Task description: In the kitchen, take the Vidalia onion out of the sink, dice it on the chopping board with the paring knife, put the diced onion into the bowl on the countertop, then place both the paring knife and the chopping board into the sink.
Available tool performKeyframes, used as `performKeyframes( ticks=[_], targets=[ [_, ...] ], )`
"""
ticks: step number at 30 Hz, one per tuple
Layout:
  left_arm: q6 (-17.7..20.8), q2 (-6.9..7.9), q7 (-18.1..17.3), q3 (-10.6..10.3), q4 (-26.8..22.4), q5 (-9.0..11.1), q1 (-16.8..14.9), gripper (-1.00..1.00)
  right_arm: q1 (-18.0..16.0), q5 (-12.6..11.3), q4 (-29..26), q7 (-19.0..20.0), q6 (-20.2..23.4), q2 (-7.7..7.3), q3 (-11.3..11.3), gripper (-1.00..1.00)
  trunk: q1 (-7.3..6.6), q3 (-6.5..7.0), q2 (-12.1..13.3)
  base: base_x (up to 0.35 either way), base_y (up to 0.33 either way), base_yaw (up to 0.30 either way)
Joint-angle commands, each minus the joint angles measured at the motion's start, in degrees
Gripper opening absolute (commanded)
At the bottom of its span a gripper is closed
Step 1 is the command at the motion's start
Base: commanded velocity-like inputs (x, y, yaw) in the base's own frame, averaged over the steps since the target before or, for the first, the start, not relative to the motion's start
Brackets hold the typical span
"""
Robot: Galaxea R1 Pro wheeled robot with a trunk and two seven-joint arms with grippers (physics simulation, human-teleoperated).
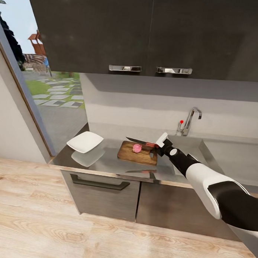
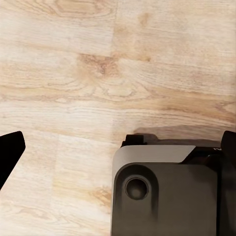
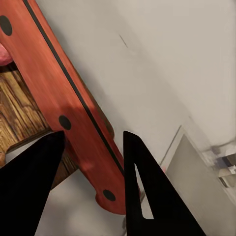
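The wooden chopping board (image 1: 143, 156) lies on the grey countertop (image 1: 105, 163). A small pink Vidalia onion (image 1: 137, 147) rests on the board. My right gripper (image 1: 157, 145) is shut on the red handle (image 3: 59, 93) of the paring knife (image 1: 138, 141). The dark blade points left, just above the onion. In the right wrist view the handle passes between both black fingers (image 3: 29, 187), with the board (image 3: 19, 118) and the onion (image 3: 4, 54) beyond. The white bowl (image 1: 85, 141) sits at the counter's left end. The steel sink (image 1: 204, 148) lies to the right, under the chrome faucet (image 1: 191, 120). My left gripper (image 2: 123, 140) hangs open over the floor.
Dark upper cabinets (image 1: 147, 33) hang over the counter. A large window (image 1: 52, 89) borders its left end. Dark lower cabinets (image 1: 104, 195) stand on the light wood floor (image 1: 47, 230). In the left wrist view the robot's grey base (image 2: 162, 191) shows above the floor planks.
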Motion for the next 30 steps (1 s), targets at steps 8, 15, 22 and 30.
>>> performKeyframes(
  ticks=[8, 15, 22, 30],
  targets=[
    [-0.42, -0.04, 0.06, -0.49, 0.26, 0.59, -0.11, 1.00, -0.05, 0.32, 0.86, 0.21, -0.15, 0.19, 0.04, -1.00, 0.02, -0.10, -0.09, 0.000, 0.000, 0.000],
    [-0.42, -0.04, 0.06, -0.49, 0.26, 0.56, -0.11, 1.00, -0.05, 0.55, 1.60, 0.22, -0.15, 1.24, 0.06, -1.00, 0.02, -0.10, -0.09, 0.000, 0.000, 0.000],
    [-0.42, -0.04, 0.06, -0.49, 0.26, 0.57, -0.11, 1.00, -0.05, 0.58, 1.72, 0.22, -0.15, 1.37, 0.06, -1.00, 0.02, -0.10, -0.09, 0.000, 0.000, 0.000],
    [-0.42, -0.04, 0.06, -0.49, 0.26, 0.55, -0.11, 1.00, -0.05, 0.58, 1.75, 0.22, 0.12, 1.38, 0.06, -1.00, 0.02, -0.10, -0.09, 0.000, 0.000, 0.000]
  ],
)
